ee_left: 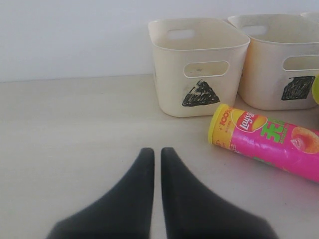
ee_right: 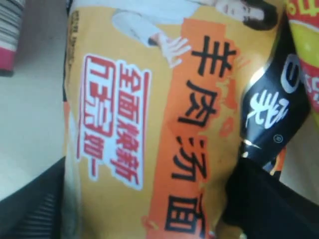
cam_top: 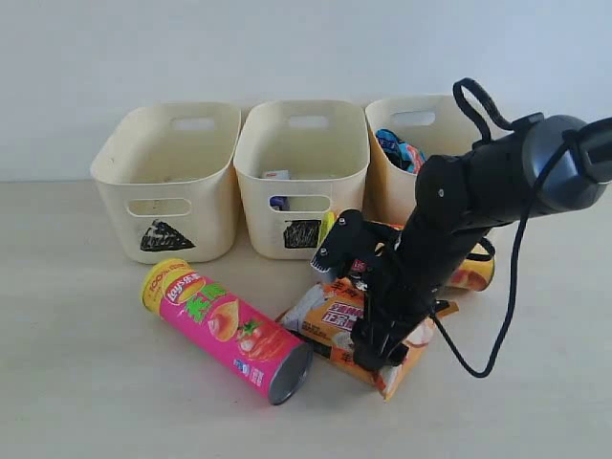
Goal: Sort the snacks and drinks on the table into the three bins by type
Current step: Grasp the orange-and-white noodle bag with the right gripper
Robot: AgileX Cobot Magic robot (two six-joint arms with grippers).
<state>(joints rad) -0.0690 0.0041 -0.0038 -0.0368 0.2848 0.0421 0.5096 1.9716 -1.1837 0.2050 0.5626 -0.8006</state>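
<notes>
Table (cam_top: 76, 382) open left of pink tube (cam_top: 228, 330); bins (cam_top: 167, 182), tube and right arm (cam_top: 449, 215) hem the orange bag (cam_top: 327, 320).

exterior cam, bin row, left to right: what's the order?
triangle-marked bin → square-marked bin → third bin, its mark hidden behind the right arm

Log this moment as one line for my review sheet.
right hand astride orange bag, grip unclear | left hand shut over table | pink Lay's tube lying on table | blue bag in right bin
</notes>
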